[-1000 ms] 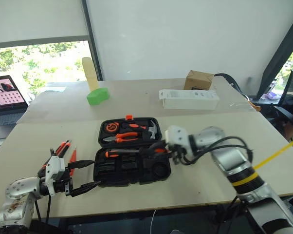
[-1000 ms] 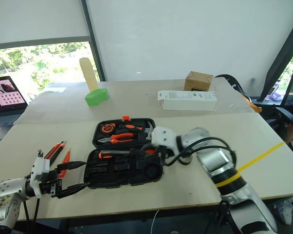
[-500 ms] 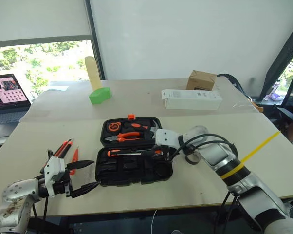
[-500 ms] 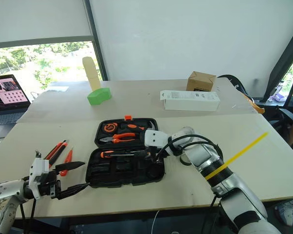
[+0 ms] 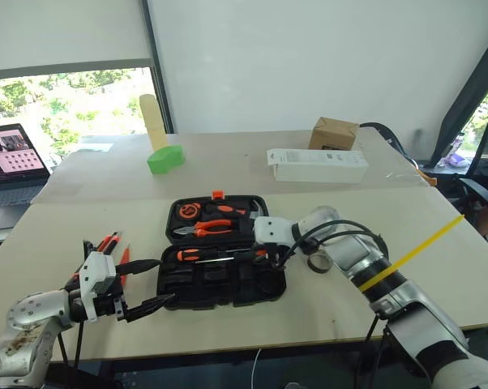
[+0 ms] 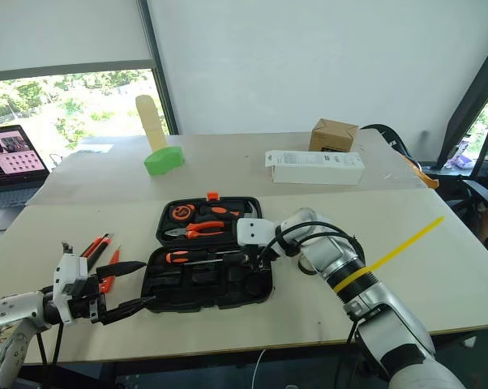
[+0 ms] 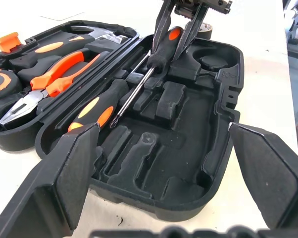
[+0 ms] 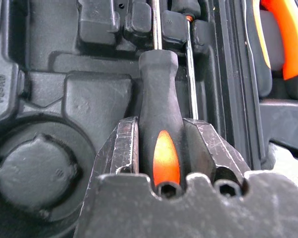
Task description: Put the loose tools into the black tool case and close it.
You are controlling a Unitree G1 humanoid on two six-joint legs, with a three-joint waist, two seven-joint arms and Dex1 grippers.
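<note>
1. The black case [image 5: 220, 259] lies open on the tabletop [image 5: 333, 308], pliers [image 5: 211, 228] in its far half.
2. The right end effector [image 7: 177, 37] is clamped on a screwdriver [image 7: 161, 52] over the near half; a second screwdriver [image 7: 97, 106] lies there.
3. The left end effector [image 5: 143, 285], fingers spread wide, hovers by the case's left corner.
4. Orange tools [image 5: 113, 251] lie loose to the left; a tape roll [image 5: 319, 262] lies right of the case.
</note>
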